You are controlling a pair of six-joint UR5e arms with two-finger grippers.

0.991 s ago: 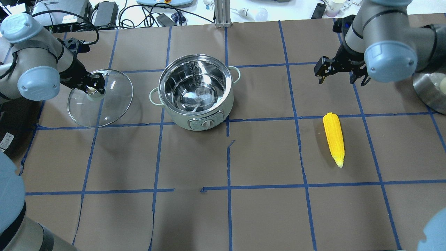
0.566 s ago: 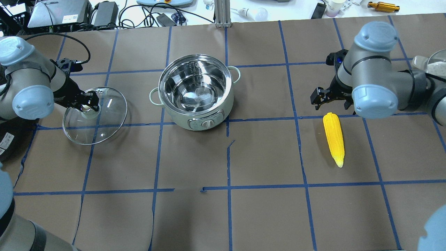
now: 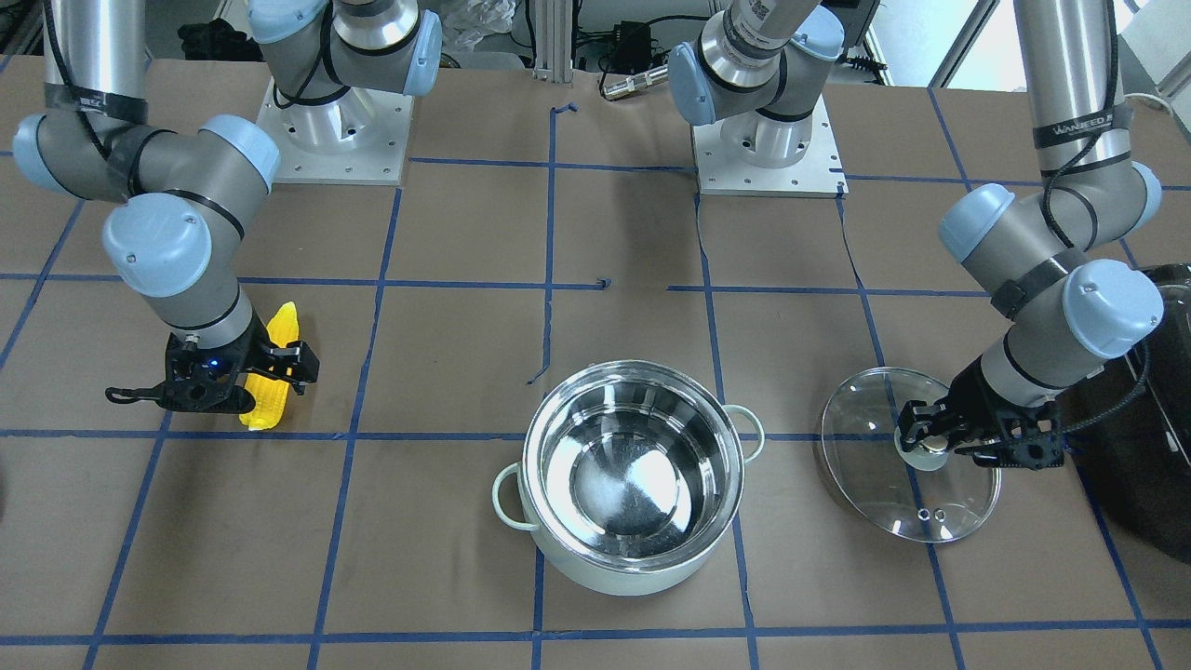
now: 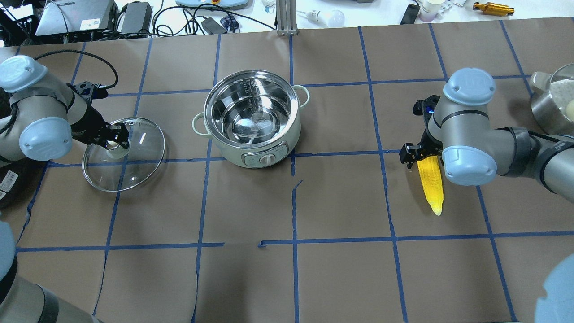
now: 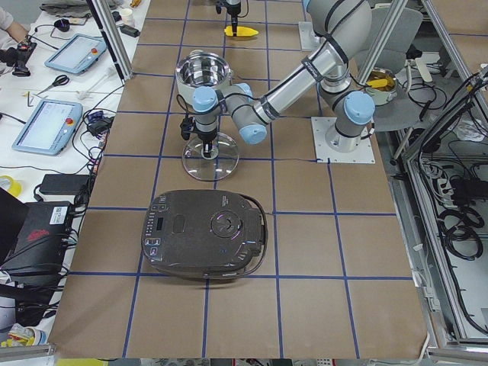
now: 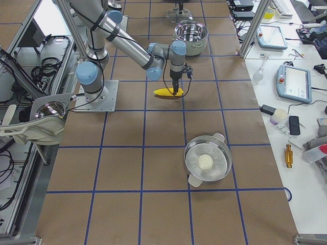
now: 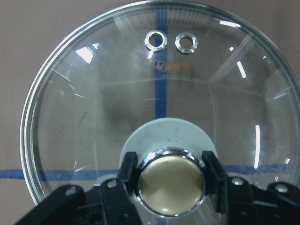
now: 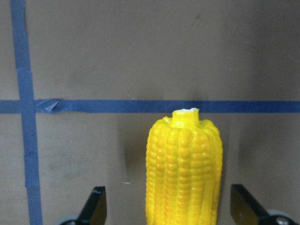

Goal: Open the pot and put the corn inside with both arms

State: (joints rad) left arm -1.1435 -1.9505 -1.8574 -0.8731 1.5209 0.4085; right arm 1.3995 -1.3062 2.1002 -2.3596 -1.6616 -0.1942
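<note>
A: Right wrist view first. Where's the corn?

B: The corn (image 8: 183,159) lies flat, its blunt end between the spread fingers of the right gripper (image 8: 169,206). Paper shows on both sides, so nothing touches it.

A: And the left wrist?

B: The left gripper (image 7: 169,176) pinches the metal knob (image 7: 171,187) of the glass lid (image 7: 93,103).

A: Overhead, what has changed?

B: Just over half a second ago the right gripper was beyond the cob's thick end. Now it sits over that end. The corn has not shifted, and its tip points toward the robot. The lid has slid a little nearer the robot. The pot (image 4: 233,150) stands uncovered where it was.

A: Is there room to move?

B: Bare table (image 4: 341,278) lies between corn and pot, which are well apart. A steel pan (image 4: 538,112) sits at the right edge.

A: Front view?

B: A black appliance (image 3: 1140,447) stands just beside the lid, on its far side from the pot. I cannot tell whether the lid's rim touches the paper.

A: And the left side view?

B: The near arm holds the lid between the pot and the appliance.

A: The right side view?

B: The near arm points straight down at the cob's end. The steel pan is well apart from it, nearer the camera.
</note>
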